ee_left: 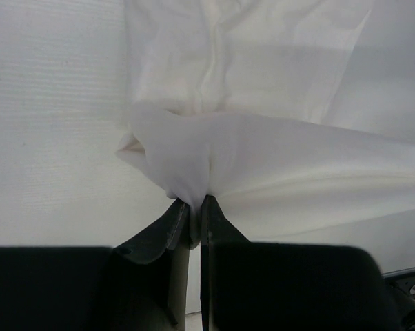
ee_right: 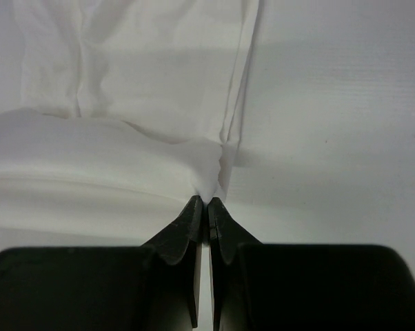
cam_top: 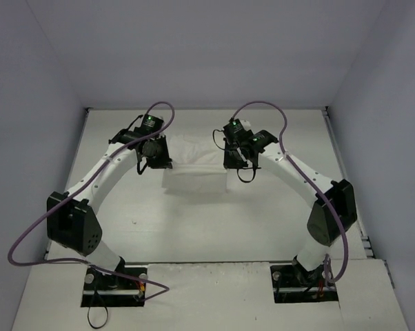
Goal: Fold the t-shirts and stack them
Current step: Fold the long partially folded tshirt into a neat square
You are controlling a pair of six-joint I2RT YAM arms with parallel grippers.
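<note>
The white t-shirt [cam_top: 196,162] lies partly folded in the middle of the table, between my two grippers; no red print shows. My left gripper [cam_top: 159,162] is shut on the shirt's left corner; in the left wrist view the cloth [ee_left: 262,158] is pinched between the fingertips [ee_left: 194,207] and pulled taut to the right. My right gripper [cam_top: 236,162] is shut on the right corner; in the right wrist view the cloth [ee_right: 125,89] bunches into the closed tips [ee_right: 207,205]. The held edge is lifted and hangs over the lower layer.
The white table [cam_top: 214,221] is walled by white panels at the back and sides. Purple cables loop over both arms. The arm bases [cam_top: 111,279] stand at the near edge.
</note>
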